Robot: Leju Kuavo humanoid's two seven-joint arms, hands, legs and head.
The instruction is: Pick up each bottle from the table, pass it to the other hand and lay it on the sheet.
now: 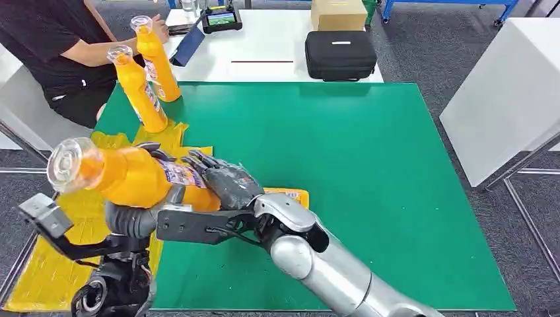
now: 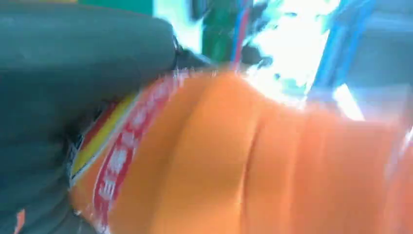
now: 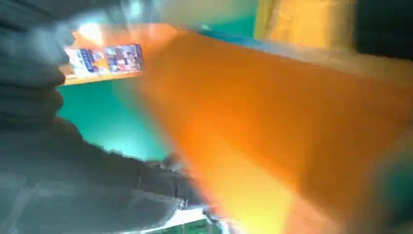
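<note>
Orange bottle (image 1: 132,175) is gripped by the left hand above the yellow sheet (image 1: 59,264), cap toward the left; right hand (image 1: 224,181) at its base, left hand (image 1: 142,218) beneath; two bottles (image 1: 148,79) stand upright on the counter (image 1: 370,185).

No words, brand names or numbers could be read anywhere. The orange bottle (image 1: 132,175) held by the left hand carried a wrap-around label (image 1: 181,174). In the head view the label showed small blue and white print too fine to read. In the left wrist view the same label (image 2: 114,161) appeared as a red band with pale characters beside a yellow stripe, blurred past reading. In the right wrist view it (image 3: 104,61) showed blue picture panels on white, also smeared. The two standing bottles (image 1: 142,89) further back had labels (image 1: 152,96) with print too small to read.
</note>
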